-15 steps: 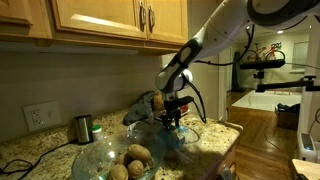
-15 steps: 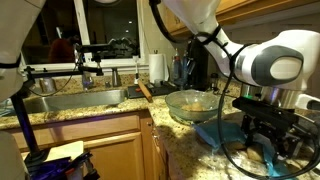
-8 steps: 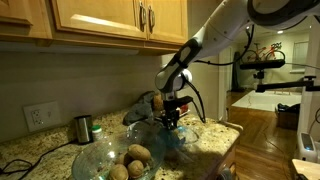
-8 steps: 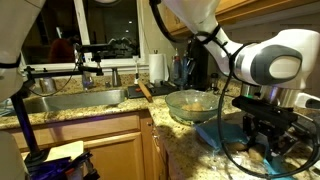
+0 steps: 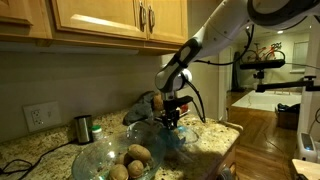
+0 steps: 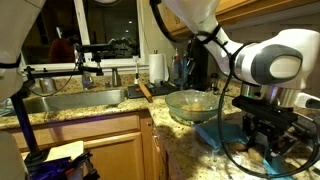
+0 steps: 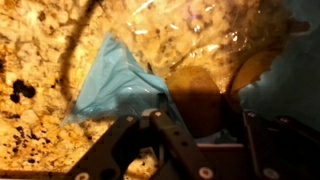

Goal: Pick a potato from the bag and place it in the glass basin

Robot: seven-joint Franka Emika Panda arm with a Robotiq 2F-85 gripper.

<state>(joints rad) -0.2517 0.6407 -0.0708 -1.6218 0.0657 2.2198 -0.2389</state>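
My gripper (image 5: pixel 172 122) reaches down into the crinkled light-blue bag (image 5: pixel 188 136) on the granite counter. In the wrist view a brown potato (image 7: pixel 200 95) sits between the two dark fingers (image 7: pixel 165 135), which press against its sides inside the bag (image 7: pixel 110 80). The gripper (image 7: pixel 205 125) is shut on that potato. The glass basin (image 5: pixel 98 157) stands beside the bag and holds several potatoes (image 5: pixel 137 155). In an exterior view the basin (image 6: pixel 172 108) lies behind the gripper (image 6: pixel 263 136) and the bag (image 6: pixel 226 132).
A small silver cup (image 5: pixel 83 127) stands near the wall by an outlet (image 5: pixel 38 116). Wooden cabinets (image 5: pixel 100 20) hang overhead. A sink (image 6: pixel 80 100) and a paper towel roll (image 6: pixel 157 67) lie farther along the counter. The counter edge is close to the bag.
The jaws have drawn in around the potato since a second ago. The arm has stayed in place over the bag.
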